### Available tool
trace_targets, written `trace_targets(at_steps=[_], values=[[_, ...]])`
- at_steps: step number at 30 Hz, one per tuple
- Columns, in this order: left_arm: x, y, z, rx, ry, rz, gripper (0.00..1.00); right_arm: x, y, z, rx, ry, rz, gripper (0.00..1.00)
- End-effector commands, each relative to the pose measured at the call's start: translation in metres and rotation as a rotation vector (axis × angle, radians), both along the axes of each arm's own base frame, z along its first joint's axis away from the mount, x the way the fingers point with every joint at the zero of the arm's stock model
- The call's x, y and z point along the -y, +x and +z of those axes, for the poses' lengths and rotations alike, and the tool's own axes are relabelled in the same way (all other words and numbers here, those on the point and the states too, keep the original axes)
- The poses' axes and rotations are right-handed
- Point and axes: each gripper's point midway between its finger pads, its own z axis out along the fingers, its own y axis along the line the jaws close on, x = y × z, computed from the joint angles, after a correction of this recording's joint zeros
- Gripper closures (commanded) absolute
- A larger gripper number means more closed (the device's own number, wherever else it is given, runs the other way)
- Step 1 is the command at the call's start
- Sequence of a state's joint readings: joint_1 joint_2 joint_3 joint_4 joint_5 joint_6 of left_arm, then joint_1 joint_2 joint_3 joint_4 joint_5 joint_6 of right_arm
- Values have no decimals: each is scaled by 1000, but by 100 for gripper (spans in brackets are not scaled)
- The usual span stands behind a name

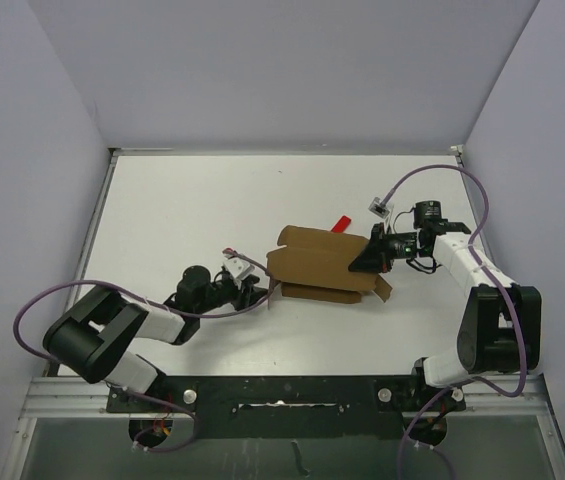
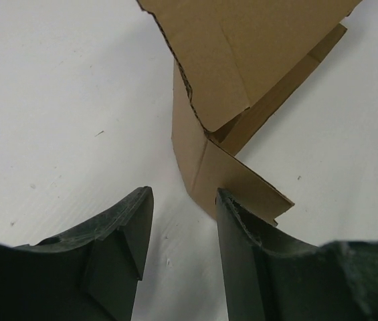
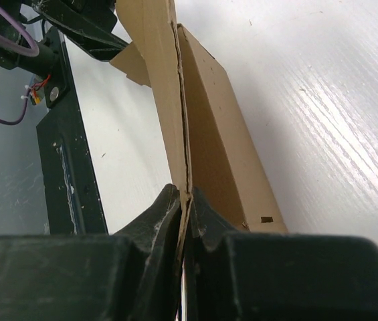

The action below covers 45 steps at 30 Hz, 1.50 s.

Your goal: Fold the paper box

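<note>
Tightly, right hand [image 3: 184, 199] pinches paper box [image 3: 210, 134].

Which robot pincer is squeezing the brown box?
The right pincer: its jaws are shut on a flap of the brown thin-cardboard box. The left pincer stands open, gripping nothing.

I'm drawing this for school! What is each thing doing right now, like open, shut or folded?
paper box: half folded, flaps loose, one panel pinched.
left claw: open, empty, beside a box flap.
right claw: shut on the paper box.
red block: lying behind the box, untouched.
</note>
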State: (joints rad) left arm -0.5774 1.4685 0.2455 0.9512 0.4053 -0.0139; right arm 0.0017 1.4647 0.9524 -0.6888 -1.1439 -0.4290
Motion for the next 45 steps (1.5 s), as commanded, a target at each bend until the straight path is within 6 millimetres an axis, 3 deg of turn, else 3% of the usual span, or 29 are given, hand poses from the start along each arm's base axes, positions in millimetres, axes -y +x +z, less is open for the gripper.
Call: trace_targets(at_steps=[1, 7, 18, 32, 45], values=[[20, 6, 27, 145, -71, -67, 59, 0, 8, 4, 41, 0, 1, 100], [32, 3, 24, 166, -69, -90, 57, -2, 8, 5, 26, 18, -5, 100], [44, 18, 21, 178, -65, 2, 50, -6, 8, 8, 11, 55, -7, 100], [47, 39, 14, 169, -57, 81, 53, -9, 7, 6, -2, 55, 4, 100], [52, 40, 11, 179, -80, 84, 52, -13, 4, 13, 0, 93, 22, 100]])
